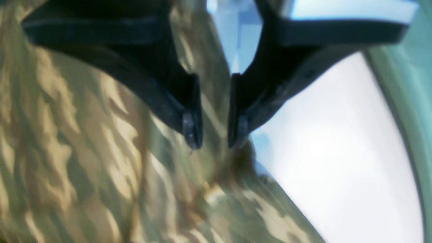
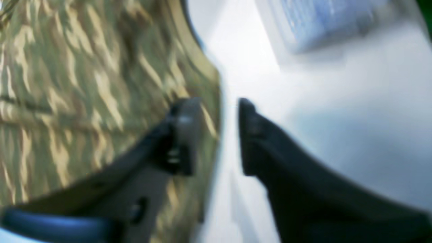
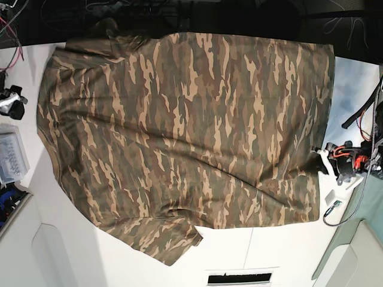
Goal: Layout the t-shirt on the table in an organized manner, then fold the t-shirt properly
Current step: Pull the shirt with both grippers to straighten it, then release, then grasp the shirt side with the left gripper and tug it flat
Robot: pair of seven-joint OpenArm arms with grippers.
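While both wrist views are smeared with blur, you can still read the jaws. Left gripper (image 1: pixel 215 143): jaws parted with a narrow gap, tips just above the t-shirt (image 1: pixel 84 162), nothing pinched between them; cloth fills the left of that view, white table (image 1: pixel 337 152) on the right. Right gripper (image 2: pixel 216 135): jaws apart, straddling the shirt's edge, one finger over cloth, the other over bare table; contact cannot be told. A pale blue object beyond is unreadable. From the base view, the shirt (image 3: pixel 185 137) lies spread flat across the table (image 3: pixel 281 251), its far edge lost in darkness; both arms are barely visible at the frame's sides.
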